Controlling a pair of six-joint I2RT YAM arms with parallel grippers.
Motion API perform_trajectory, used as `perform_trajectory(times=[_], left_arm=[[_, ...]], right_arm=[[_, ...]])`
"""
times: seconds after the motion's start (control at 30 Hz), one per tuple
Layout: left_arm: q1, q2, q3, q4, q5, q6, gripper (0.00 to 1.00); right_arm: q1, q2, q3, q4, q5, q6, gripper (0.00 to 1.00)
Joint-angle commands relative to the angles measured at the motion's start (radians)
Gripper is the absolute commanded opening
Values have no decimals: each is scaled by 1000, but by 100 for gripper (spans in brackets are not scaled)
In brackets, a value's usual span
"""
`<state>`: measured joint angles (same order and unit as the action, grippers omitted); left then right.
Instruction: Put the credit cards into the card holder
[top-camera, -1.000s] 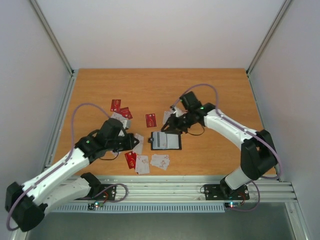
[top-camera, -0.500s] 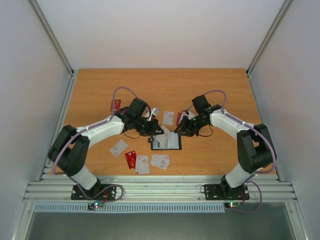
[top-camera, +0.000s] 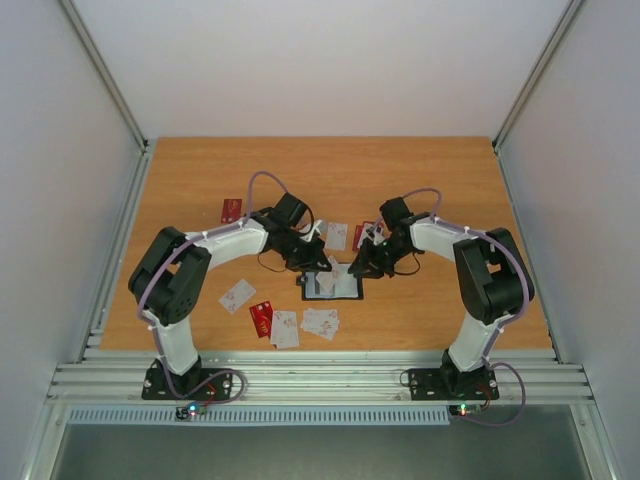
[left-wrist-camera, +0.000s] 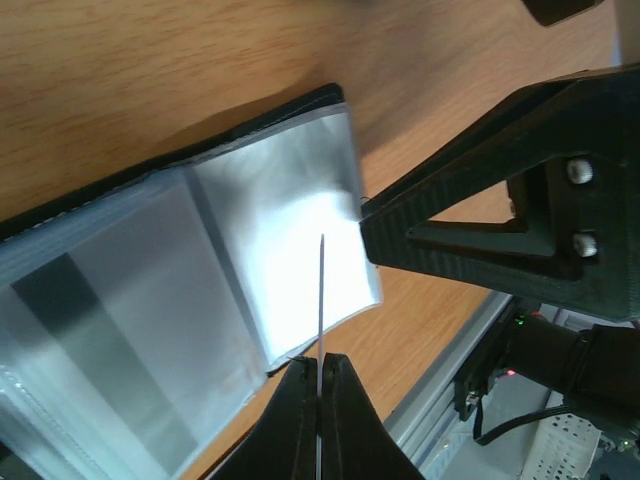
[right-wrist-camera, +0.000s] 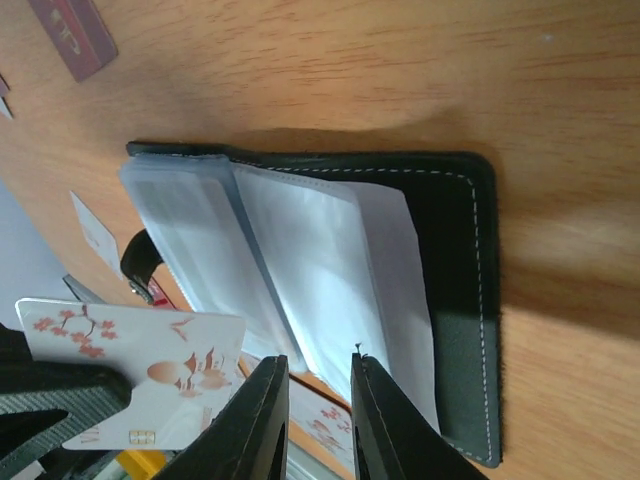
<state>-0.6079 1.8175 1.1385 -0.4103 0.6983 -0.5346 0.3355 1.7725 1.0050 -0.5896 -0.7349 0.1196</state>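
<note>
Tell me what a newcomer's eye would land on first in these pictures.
First comes the open card holder at the middle of the table. Over its clear sleeves the left gripper pinches a white card with a red blossom print, while the right gripper has its fingers at a sleeve's edge. Loose credit cards lie scattered nearer the arms' bases.

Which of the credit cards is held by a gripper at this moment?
The white card with red blossoms, pinched in the left gripper over the open card holder; the other loose cards lie flat on the table.
</note>
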Motion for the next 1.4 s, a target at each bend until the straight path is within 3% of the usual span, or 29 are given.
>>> perform_trajectory(times=[0.0, 0.53, 1.37], left_arm=[[7, 43, 48, -69, -21, 60, 0], [7, 49, 62, -196, -118, 131, 0], [2, 141, 67, -5, -26, 27, 0]], right_arm=[[-7, 38, 1, 17, -16, -32, 19], [-27, 149, 18, -35, 23, -95, 17], [-27, 154, 32, -57, 5, -104, 16]])
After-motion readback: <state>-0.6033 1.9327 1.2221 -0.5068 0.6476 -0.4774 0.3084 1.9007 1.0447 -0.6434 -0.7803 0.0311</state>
